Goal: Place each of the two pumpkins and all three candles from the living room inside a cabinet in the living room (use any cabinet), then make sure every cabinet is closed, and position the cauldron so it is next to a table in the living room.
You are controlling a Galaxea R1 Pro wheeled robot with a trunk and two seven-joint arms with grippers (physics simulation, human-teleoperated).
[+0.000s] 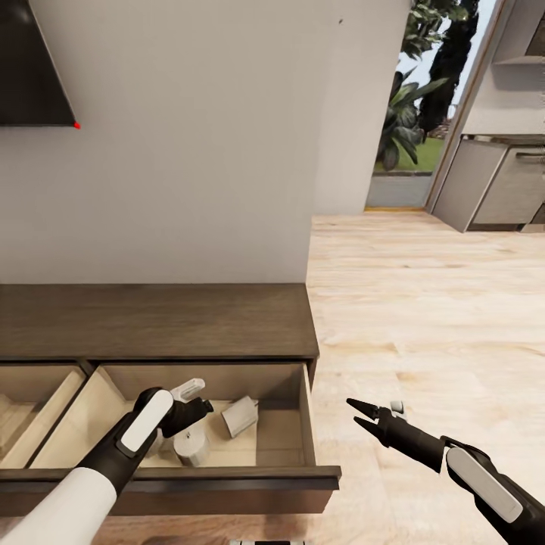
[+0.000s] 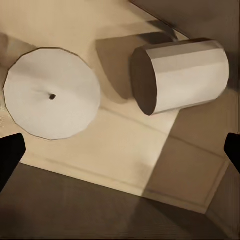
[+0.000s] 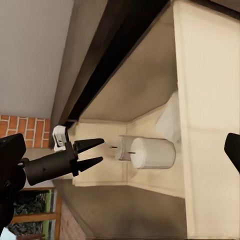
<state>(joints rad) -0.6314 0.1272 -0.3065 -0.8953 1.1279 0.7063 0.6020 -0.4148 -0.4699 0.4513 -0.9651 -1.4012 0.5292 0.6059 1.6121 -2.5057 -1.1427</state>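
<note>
Here we count three candles in the open cabinet (image 1: 151, 322) drawer: two upright (image 1: 192, 446), one toppled (image 1: 241, 415) at their two o'clock; left gripper (image 1: 198, 409) and right gripper (image 1: 357, 418) both spread, empty

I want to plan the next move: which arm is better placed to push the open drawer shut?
Left, probably: the left gripper hangs open over the open drawer; the right gripper is beside it over the floor.

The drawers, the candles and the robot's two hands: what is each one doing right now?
Right drawer: pulled open.
Left drawer: pulled open too.
Two standing candles: upright in the right drawer, wicks up.
Tipped candle: on its side in the right drawer.
Left gripper: open, empty, above the candles.
Right gripper: open, empty, over the floor beside the cabinet.
</note>
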